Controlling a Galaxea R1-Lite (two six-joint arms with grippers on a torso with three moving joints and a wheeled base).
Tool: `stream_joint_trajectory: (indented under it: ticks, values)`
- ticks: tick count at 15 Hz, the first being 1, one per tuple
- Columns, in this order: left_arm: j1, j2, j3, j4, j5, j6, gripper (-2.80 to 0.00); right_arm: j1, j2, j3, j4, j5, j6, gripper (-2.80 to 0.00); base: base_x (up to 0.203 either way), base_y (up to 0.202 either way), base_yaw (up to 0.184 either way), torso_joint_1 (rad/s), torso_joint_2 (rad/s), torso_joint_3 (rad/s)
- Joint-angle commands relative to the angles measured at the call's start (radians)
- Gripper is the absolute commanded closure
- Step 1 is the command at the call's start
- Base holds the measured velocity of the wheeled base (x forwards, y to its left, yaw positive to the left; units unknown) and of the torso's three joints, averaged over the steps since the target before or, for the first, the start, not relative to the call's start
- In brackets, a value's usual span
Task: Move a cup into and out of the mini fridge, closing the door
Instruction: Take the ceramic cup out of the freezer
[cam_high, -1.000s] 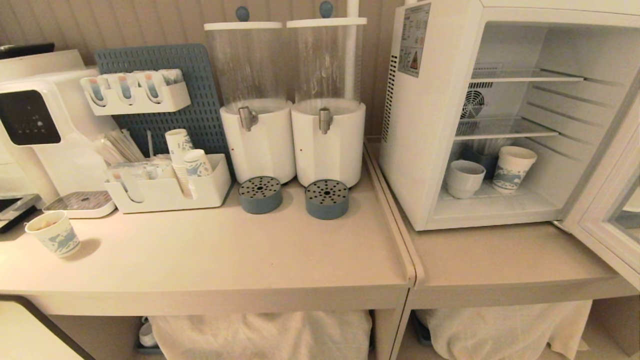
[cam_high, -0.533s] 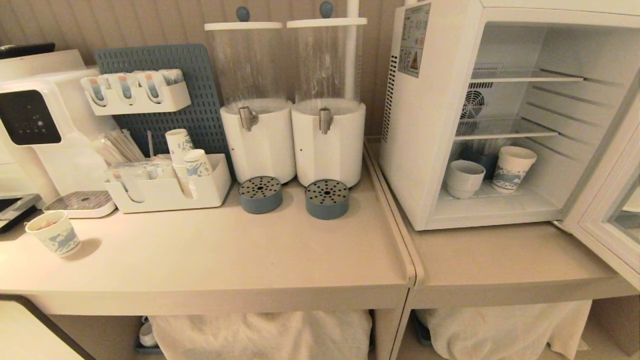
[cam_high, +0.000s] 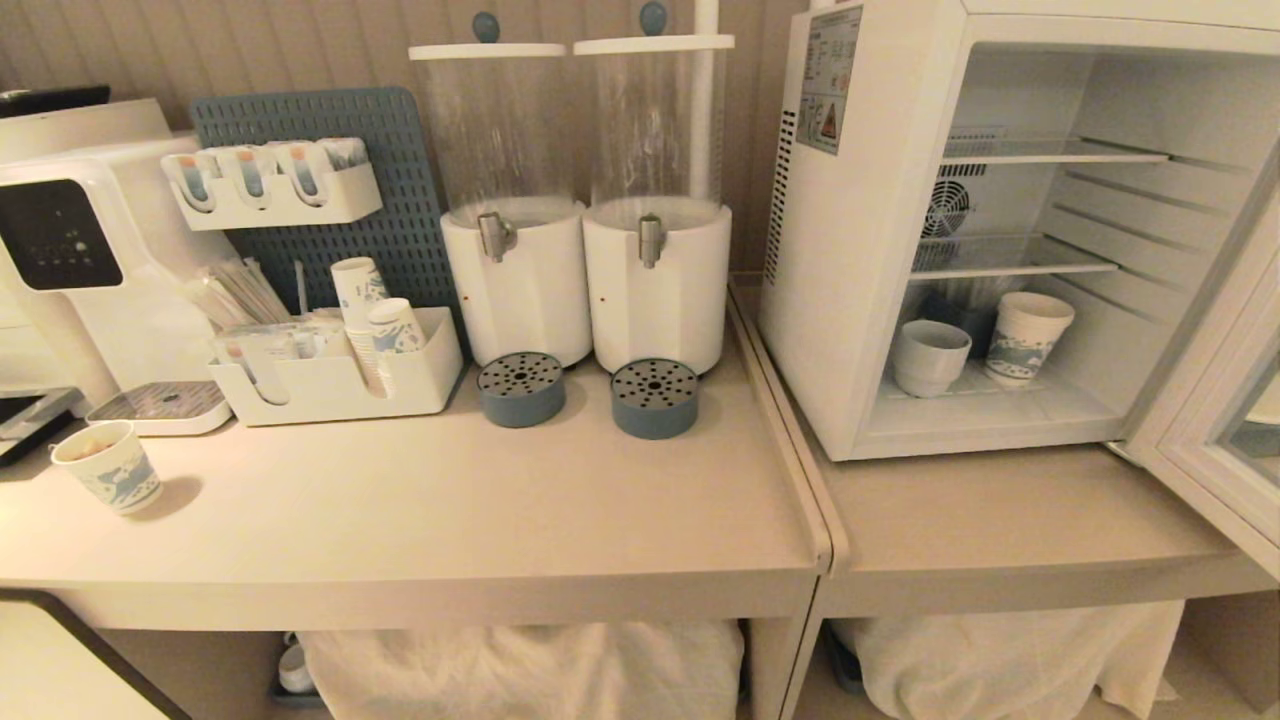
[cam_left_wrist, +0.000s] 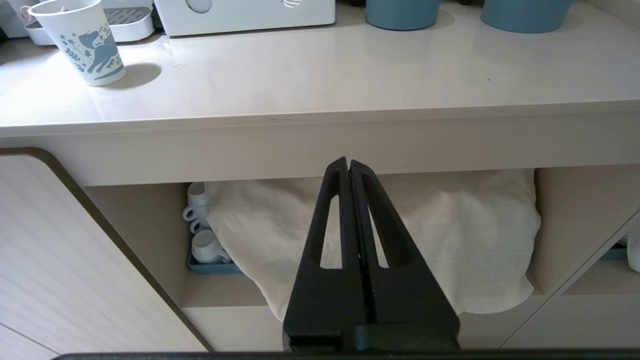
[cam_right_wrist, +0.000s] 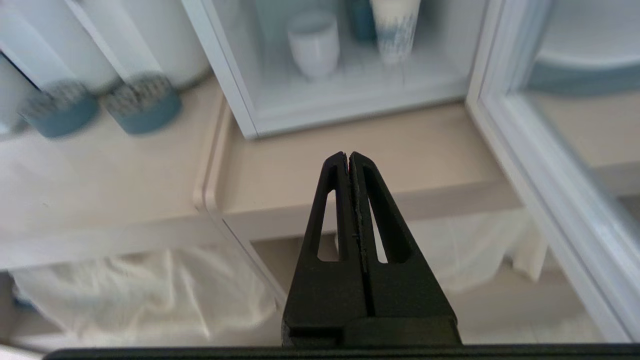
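Note:
The white mini fridge (cam_high: 835, 260) stands at the right of the counter with its glass door (cam_high: 1225, 430) swung open to the right. On its floor sits the squat white cup (cam_high: 929, 356) (cam_right_wrist: 314, 43), with a blue-patterned paper cup (cam_high: 1026, 337) to its right. My right gripper (cam_right_wrist: 348, 156) is shut and empty, held off the counter's front edge, pointing toward the open fridge (cam_right_wrist: 235, 75); the door (cam_right_wrist: 545, 165) is beside it. My left gripper (cam_left_wrist: 348, 162) is shut and empty, low before the counter's front edge. Neither arm shows in the head view.
Two white drink dispensers (cam_high: 585, 270) with blue drip cups (cam_high: 654, 398) stand left of the fridge. A paper cup (cam_high: 106, 466) sits at the counter's far left near a white organiser tray (cam_high: 330, 385) and a water machine (cam_high: 75, 250). White cloths (cam_high: 520, 670) hang under the counter.
Nothing on the counter or in the fridge has changed in the head view, and no arm has come into it.

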Motion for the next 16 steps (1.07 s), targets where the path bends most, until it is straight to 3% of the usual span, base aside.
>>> stream_joint_trajectory:
  ticks: [1, 5, 6, 16]
  values:
    - [-0.001, 0.000, 0.000, 0.001, 0.000, 0.001, 0.00, 0.000, 0.136, 0.002, -0.014, 0.003, 0.000, 0.00, 0.000, 0.000, 0.000, 0.000, 0.00, 0.000]
    - [0.000, 0.000, 0.000, -0.001, 0.000, 0.000, 0.00, -0.003, 0.341, 0.049, -0.191, 0.071, -0.014, 0.00, 0.000, 0.000, 0.000, 0.000, 0.00, 0.000]
    - [0.000, 0.000, 0.000, -0.001, 0.000, 0.000, 0.00, -0.008, 0.396, 0.069, -0.249, 0.109, -0.029, -2.80, 0.000, 0.000, 0.000, 0.000, 0.00, 0.000]
    - [0.000, 0.000, 0.002, -0.004, 0.000, -0.009, 0.00, -0.141, 0.912, 0.182, -0.927, 0.564, -0.076, -2.80, 0.000, 0.000, 0.000, 0.000, 0.00, 0.000]
